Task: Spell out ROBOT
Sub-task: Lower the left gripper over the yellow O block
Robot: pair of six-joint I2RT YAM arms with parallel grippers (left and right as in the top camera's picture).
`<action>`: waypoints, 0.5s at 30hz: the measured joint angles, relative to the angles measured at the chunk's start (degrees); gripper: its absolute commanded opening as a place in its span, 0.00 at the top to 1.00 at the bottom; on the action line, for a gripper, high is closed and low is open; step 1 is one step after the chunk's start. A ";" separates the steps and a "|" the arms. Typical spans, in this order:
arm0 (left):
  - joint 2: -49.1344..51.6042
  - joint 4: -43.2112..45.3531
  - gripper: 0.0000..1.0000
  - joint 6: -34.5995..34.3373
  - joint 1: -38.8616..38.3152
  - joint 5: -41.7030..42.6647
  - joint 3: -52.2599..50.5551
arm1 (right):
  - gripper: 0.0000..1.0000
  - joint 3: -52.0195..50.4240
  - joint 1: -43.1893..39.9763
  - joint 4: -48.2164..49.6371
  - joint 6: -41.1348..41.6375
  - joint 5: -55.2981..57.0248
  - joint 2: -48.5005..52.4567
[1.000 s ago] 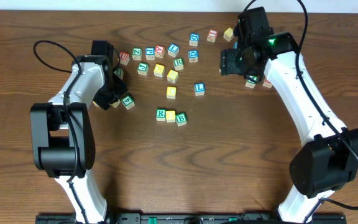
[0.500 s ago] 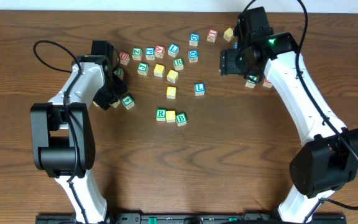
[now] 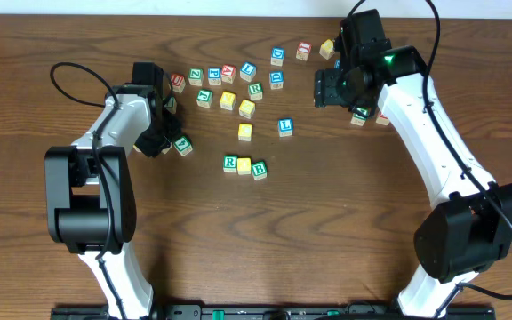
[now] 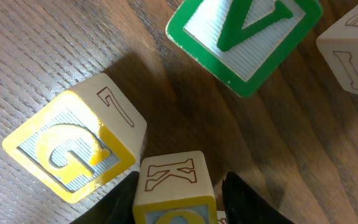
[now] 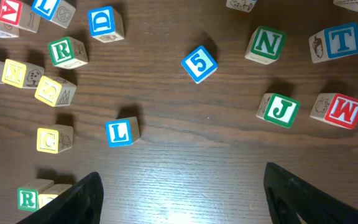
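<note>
Mid-table stands a short row: green R cube (image 3: 230, 163), yellow cube (image 3: 244, 165), green B cube (image 3: 259, 170). My left gripper (image 3: 160, 140) is low at the table's left. Its wrist view shows it (image 4: 179, 193) closing on a yellow-framed cube (image 4: 176, 183) with an outlined K on its side. The left finger presses that cube and the right finger sits hard beside it. My right gripper (image 3: 329, 89) hovers open at the back right, nothing between its fingers (image 5: 179, 199). The blue T cube (image 5: 340, 40) lies ahead of it to the right.
A yellow G cube (image 4: 73, 146) and a green V cube (image 4: 244, 37) lie close around the left gripper. Loose cubes fill the back middle: a second green R (image 5: 64, 51), blue L (image 5: 120, 132), blue 5 (image 5: 199, 63), green N (image 5: 266, 43), green J (image 5: 281, 109), red M (image 5: 344, 111).
The left gripper's jaws have narrowed onto the yellow cube and its arm has shifted slightly. The right arm has stayed where it was.
</note>
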 measured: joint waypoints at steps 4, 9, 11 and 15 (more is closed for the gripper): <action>0.00 -0.02 0.61 -0.02 0.00 0.00 0.00 | 0.21 0.00 0.00 0.00 -0.02 0.24 0.00; 0.00 -1.66 0.63 1.73 0.00 0.00 0.96 | 0.19 0.00 0.00 0.00 -0.02 0.55 0.00; -0.02 -2.34 0.63 2.97 0.00 0.02 1.70 | 0.19 0.00 0.00 0.00 -0.02 0.57 0.00; -1.31 -2.78 0.63 6.32 0.00 0.00 2.40 | 0.19 0.00 0.00 0.02 -0.02 0.74 0.00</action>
